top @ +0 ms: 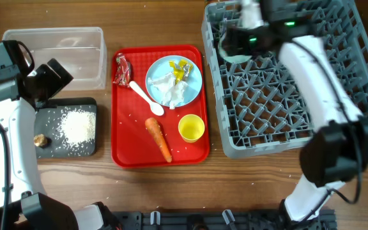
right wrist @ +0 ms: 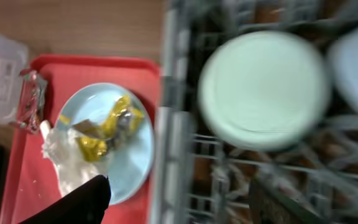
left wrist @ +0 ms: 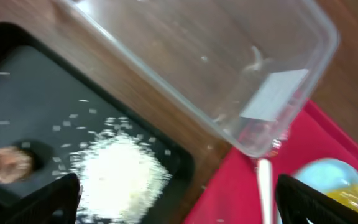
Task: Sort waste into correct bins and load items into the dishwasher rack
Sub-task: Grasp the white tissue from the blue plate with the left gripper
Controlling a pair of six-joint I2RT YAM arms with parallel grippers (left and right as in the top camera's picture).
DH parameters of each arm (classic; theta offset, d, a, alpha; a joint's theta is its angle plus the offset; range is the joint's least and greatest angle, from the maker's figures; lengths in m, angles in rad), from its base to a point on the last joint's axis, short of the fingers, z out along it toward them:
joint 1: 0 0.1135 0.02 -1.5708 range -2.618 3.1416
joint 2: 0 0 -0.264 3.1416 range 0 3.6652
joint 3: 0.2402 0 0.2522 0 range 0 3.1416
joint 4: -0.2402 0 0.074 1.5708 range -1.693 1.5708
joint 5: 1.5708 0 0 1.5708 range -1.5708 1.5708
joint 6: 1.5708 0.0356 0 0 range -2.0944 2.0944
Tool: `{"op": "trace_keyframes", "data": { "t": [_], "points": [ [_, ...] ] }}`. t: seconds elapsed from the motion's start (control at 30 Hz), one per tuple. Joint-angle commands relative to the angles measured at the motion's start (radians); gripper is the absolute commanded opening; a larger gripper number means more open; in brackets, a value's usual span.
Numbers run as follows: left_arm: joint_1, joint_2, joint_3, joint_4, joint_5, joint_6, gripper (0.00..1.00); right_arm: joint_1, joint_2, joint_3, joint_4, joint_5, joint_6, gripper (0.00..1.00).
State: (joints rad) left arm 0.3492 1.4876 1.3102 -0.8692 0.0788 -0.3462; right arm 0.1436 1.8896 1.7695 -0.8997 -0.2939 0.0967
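Note:
The light blue plate (top: 174, 80) lies on the red tray (top: 126, 150) with a yellow wrapper (top: 183, 69) and white tissue (top: 168, 89) on it. A red wrapper (top: 121, 69), the white spoon (top: 147, 99), the carrot (top: 159, 138) and the yellow cup (top: 191, 128) lie on the tray too. Rice (top: 78, 126) and a brown lump (top: 40, 140) lie in the black tray (top: 88, 150). The clear tub (top: 59, 45) holds nothing I can see. Two bowls (right wrist: 263, 87) sit upside down in the grey rack (top: 286, 89). My left gripper (left wrist: 179, 202) is open above the black tray's far edge. My right gripper (right wrist: 179, 199) is open above the rack's left wall.
The red tray lies between the bins on the left and the rack on the right. A few rice grains are scattered on the red tray and on the wooden table (top: 254, 185).

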Motion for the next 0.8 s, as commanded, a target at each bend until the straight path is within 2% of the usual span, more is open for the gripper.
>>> {"op": "trace_keyframes", "data": {
  "t": [0.0, 0.07, 0.13, 0.27, 0.4, 0.53, 0.63, 0.67, 0.77],
  "points": [
    [-0.037, 0.028, 0.012, 0.112, 0.316, -0.006, 0.99, -0.099, -0.130, 0.005, -0.035, 0.037, -0.044, 0.74],
    [-0.189, 0.066, 0.012, 0.253, 0.312, -0.010, 1.00, -0.167, -0.153, 0.005, -0.040, 0.035, -0.043, 0.74],
    [-0.452, 0.132, 0.029, 0.385, 0.150, -0.006, 1.00, -0.196, -0.153, 0.005, -0.072, 0.036, -0.042, 0.74],
    [-0.757, 0.301, 0.046, 0.523, 0.009, 0.001, 1.00, -0.198, -0.153, 0.005, -0.111, 0.086, -0.045, 0.74],
    [-0.799, 0.407, 0.046, 0.512, -0.003, -0.002, 1.00, -0.197, -0.153, 0.005, -0.134, 0.115, -0.046, 0.74],
    [-0.799, 0.436, 0.046, 0.442, -0.124, -0.002, 0.99, -0.197, -0.153, 0.005, -0.134, 0.115, -0.045, 0.75],
    [-0.803, 0.449, 0.046, 0.370, -0.130, -0.001, 0.99, -0.197, -0.153, 0.005, -0.134, 0.115, -0.044, 0.75],
    [-0.806, 0.462, 0.046, 0.351, -0.129, 0.000, 0.96, -0.197, -0.153, 0.005, -0.134, 0.115, -0.045, 0.75],
    [-0.819, 0.495, 0.046, 0.332, -0.133, 0.001, 0.67, -0.197, -0.153, 0.005, -0.135, 0.115, -0.045, 0.75]
  ]
}}
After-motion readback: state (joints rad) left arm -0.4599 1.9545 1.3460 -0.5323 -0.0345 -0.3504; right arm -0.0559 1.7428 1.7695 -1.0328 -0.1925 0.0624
